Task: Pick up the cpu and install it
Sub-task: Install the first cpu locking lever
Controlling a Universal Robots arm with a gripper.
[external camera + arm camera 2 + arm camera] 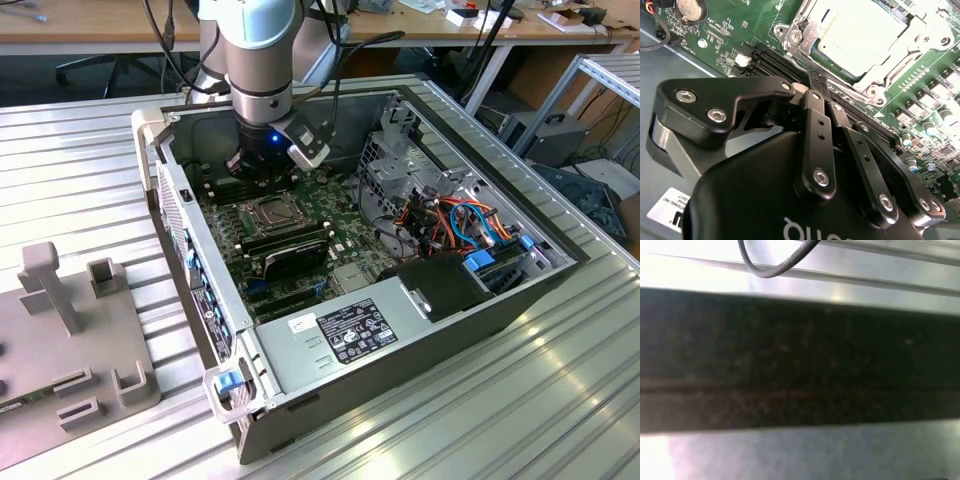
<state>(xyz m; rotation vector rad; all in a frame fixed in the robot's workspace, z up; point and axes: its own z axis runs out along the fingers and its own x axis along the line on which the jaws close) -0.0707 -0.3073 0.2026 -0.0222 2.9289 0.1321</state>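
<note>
The arm is down inside the open computer case (420, 290), upper middle of the exterior view, with the gripper (816, 80) low over the green motherboard (740, 30). In the second wrist view its black fingers (812, 107) are drawn together at the tips, nothing visible between them. The cpu (860, 35) sits in the socket frame (880, 85), upper right of that frame, just beyond the fingertips. In the exterior view the socket (270, 212) lies just below the wrist.

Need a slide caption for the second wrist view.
Hand closed beside the motherboard socket frame, the cpu already seated inside it.
</note>
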